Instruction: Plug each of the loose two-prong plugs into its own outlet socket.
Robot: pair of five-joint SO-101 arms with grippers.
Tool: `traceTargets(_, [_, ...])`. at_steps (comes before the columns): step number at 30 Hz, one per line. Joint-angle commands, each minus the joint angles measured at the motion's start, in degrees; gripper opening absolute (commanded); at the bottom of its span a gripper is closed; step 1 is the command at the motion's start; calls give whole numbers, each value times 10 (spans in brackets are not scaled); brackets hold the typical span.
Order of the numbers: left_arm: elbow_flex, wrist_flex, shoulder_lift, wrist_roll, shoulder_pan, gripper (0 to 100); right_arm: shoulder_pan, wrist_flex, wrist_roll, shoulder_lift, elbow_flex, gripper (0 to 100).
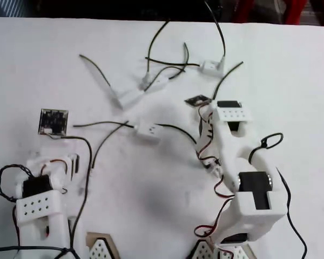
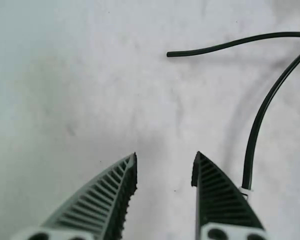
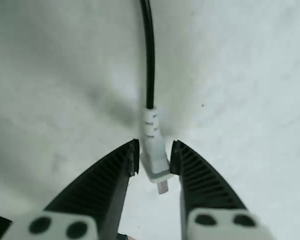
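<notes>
Now right gripper (image 3: 154, 151) clamped on white plug (image 3: 150, 125) with black cord (image 3: 148, 50), left gripper (image 2: 165, 162) fingers apart above white table (image 2: 65, 75), thin black cable (image 2: 260, 125) just beside it

I work over a white table (image 1: 167, 205), its top matte and faintly mottled. The light is even, and the shadows on it fall soft and grey. The far edge runs straight across, and beyond it lies a dark strip (image 1: 124, 9) of room. Red shapes (image 1: 297, 9) stand at one end there and a pale striped surface (image 1: 9, 6) at the other; I cannot tell what either is.
</notes>
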Motion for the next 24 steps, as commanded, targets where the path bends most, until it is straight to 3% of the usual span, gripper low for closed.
traceTargets(1, [-2, -11, -13, -4, -2, 185, 10, 26, 8, -7, -34, 129])
traceTargets(24, [-1, -11, -13, -4, -2, 185, 10, 29, 12, -1, -21, 98])
